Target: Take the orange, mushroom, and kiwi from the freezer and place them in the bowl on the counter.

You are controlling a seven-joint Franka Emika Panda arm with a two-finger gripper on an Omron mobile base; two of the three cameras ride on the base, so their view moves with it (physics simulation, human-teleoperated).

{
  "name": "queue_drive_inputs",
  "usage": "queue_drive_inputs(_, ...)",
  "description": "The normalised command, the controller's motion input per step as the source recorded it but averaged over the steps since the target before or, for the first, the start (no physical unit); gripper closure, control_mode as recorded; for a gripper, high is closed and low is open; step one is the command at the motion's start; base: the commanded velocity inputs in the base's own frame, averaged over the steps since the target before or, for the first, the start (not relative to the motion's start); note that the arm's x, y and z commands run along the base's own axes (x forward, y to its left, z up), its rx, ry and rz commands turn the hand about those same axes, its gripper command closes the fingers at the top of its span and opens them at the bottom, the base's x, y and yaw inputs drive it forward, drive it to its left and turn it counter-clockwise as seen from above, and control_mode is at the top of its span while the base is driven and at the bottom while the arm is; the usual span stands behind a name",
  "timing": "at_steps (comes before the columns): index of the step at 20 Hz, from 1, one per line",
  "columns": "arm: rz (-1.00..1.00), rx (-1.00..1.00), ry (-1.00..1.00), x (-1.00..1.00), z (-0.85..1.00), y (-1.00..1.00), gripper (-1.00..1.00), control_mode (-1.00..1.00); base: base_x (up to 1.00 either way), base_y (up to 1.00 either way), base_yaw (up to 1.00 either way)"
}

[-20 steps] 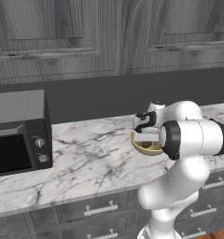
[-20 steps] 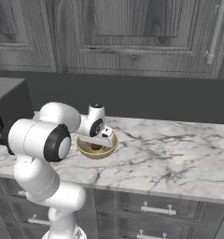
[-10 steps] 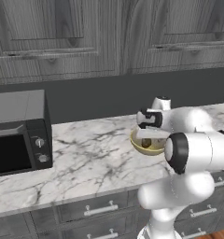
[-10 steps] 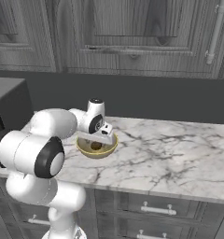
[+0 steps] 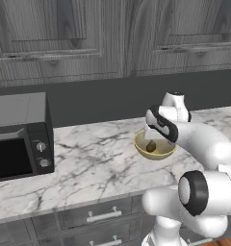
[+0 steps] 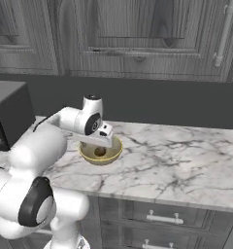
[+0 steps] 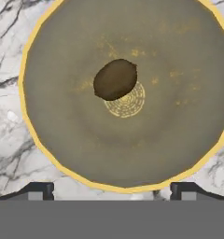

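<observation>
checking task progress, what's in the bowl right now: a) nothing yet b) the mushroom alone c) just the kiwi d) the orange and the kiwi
c: the hand view shows one dark olive-brown lump, the kiwi, lying near the middle of the bowl, with nothing else inside it.

Black microwave (image 5: 19,137) at left; dark grey wall cabinets (image 5: 112,36) above, drawers (image 6: 162,216) below
</observation>
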Motion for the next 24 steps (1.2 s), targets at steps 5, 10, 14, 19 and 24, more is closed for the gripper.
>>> queue_drive_inputs(5, 0.03, -0.05, -0.12, -0.98, 0.38, 0.45, -1.00, -1.00, 0.00, 0.00, 0.00)
queue_drive_inputs(10, 0.00, -0.03, -0.07, -0.78, 0.46, 0.44, -1.00, -1.00, 0.00, 0.00, 0.00)
queue_drive_inputs(14, 0.00, 0.00, -0.02, -0.74, 0.52, 0.04, -1.00, -1.00, 0.00, 0.00, 0.00)
queue_drive_inputs(19, 0.00, 0.00, -0.01, -0.44, 0.82, 0.00, -1.00, -1.00, 0.00, 0.00, 0.00)
queue_drive_inputs(24, 0.00, 0.00, 0.00, -0.44, 0.78, 0.00, -1.00, -1.00, 0.00, 0.00, 0.00)
